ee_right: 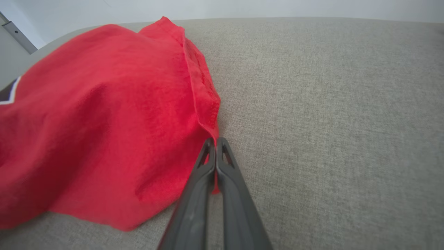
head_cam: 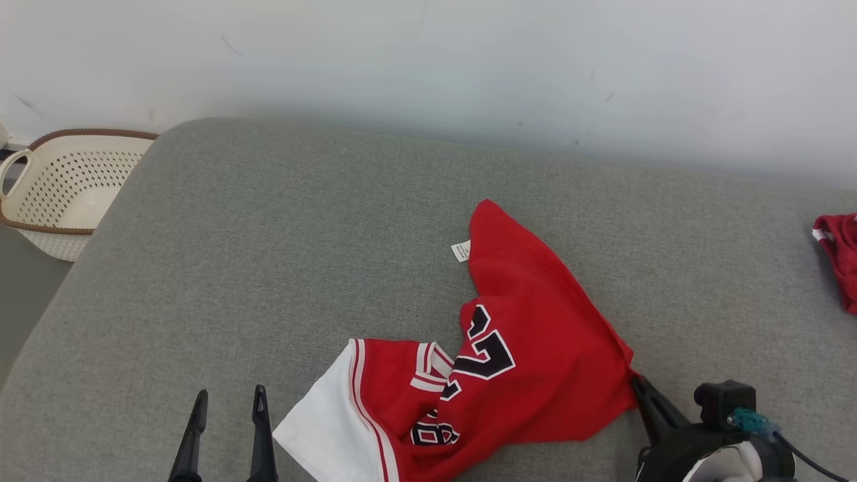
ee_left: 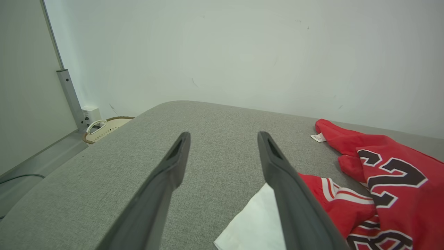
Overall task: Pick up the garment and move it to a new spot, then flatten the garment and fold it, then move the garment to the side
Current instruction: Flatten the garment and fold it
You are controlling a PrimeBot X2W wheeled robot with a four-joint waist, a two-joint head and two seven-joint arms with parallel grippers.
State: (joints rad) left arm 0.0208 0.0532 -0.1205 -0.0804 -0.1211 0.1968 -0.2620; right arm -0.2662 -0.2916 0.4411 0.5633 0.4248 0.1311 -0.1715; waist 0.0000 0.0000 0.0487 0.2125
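My right gripper (ee_right: 215,141), at the near right of the grey surface (ee_right: 329,104), is pinched fully together on a hem corner of the red garment (head_cam: 535,321), crumpled on that surface's near half. My left gripper (head_cam: 229,398), near left, stands wide, touching nothing. Judged step: pick-up. Next: lift cleanly, keeping that thin hem.

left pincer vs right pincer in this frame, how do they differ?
Left pincer has its fingers spread wide; right pincer has them pressed together.
Left pincer holds nothing; right pincer pinches an edge of the red jersey.
Left pincer sits by the jersey's white end; right pincer is at its opposite red corner.
Shared: both have long dark fingers and both are over the grey cushion.
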